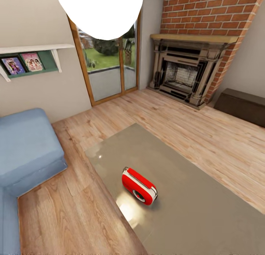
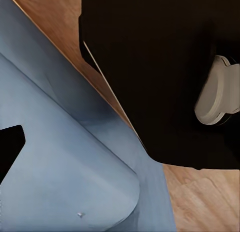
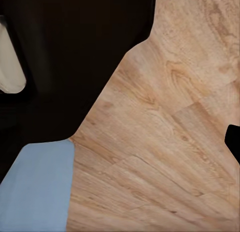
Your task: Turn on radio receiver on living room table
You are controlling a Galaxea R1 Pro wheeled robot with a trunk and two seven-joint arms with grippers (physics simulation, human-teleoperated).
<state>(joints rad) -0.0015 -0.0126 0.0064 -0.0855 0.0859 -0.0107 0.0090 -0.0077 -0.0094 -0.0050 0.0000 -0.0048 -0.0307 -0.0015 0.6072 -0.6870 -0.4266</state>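
The radio receiver [image 1: 139, 186], a small red box with white trim and a round dial on its face, lies on the glossy grey-beige table [image 1: 191, 211], near the table's left edge and towards me. Its thin handle runs along the top. In the left wrist view one dark fingertip [image 2: 9, 148] shows at the frame's edge over the blue sofa [image 2: 65, 162]. In the right wrist view one dark fingertip [image 3: 233, 142] shows over the plank floor [image 3: 165, 142]. Nothing lies between the fingers of either gripper.
The blue sofa [image 1: 25, 148] stands left of the table with a strip of wood floor [image 1: 73, 196] between. A brick fireplace [image 1: 187, 75], a glass door [image 1: 108, 64] and a dark low cabinet [image 1: 243, 106] line the far side. My dark body [image 2: 160, 71] shows in both wrist views.
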